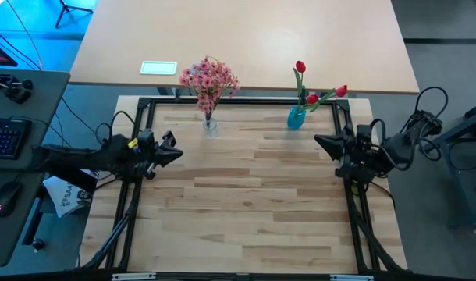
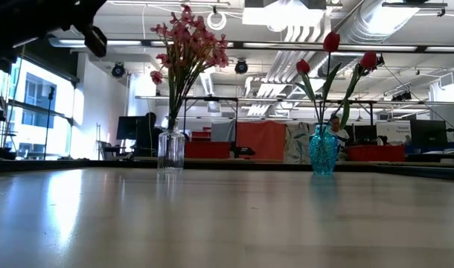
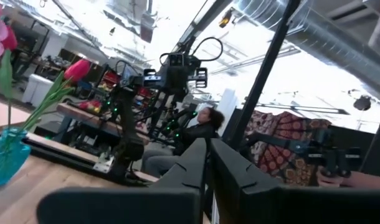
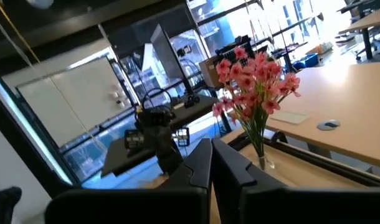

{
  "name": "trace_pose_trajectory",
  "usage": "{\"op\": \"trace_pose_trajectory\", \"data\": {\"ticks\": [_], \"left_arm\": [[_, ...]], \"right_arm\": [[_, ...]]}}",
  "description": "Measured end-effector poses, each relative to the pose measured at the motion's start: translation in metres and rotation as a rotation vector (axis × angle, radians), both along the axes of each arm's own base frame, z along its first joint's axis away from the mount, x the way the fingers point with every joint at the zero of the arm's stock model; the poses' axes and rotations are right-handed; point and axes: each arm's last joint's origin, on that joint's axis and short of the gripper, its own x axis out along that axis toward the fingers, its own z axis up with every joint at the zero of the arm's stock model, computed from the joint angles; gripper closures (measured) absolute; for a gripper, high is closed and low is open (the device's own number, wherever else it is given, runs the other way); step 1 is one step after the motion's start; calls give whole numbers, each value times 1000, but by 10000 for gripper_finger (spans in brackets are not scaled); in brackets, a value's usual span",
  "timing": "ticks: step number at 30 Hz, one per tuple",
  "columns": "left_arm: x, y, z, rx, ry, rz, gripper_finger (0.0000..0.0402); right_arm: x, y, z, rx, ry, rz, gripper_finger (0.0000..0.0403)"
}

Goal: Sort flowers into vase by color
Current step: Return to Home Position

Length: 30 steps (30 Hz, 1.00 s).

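The pink blossom sprays (image 1: 209,78) stand with their stems in a clear glass vase (image 1: 211,125) at the table's far left; they also show in the low view (image 2: 184,45) and the right wrist view (image 4: 255,84). Three red tulip-like blooms (image 1: 316,92) stand in a blue vase (image 1: 296,118) at the far right, seen too in the low view (image 2: 322,149). My left gripper (image 1: 179,153) is shut and empty at the table's left edge. My right gripper (image 1: 317,142) is shut and empty at the right edge.
A black frame (image 1: 238,101) runs around the wooden table top. A larger tan table (image 1: 246,39) lies beyond the far edge, with a white card (image 1: 158,68). A keyboard and a mouse (image 1: 8,195) lie to the left. A person (image 3: 190,134) sits beyond the table.
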Motion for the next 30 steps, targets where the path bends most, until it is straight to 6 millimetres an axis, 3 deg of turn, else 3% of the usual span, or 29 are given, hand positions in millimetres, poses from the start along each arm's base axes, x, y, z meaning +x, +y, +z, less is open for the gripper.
{"op": "trace_pose_trajectory", "data": {"ticks": [10, 30], "left_arm": [[-11, 0, -29, -40, 17, -5, 401], [-11, 0, -33, -40, 60, -5, 401]], "right_arm": [[1, 1, -6, 74, 12, 15, 402], [3, 4, -32, 163, 171, 70, 403]]}}
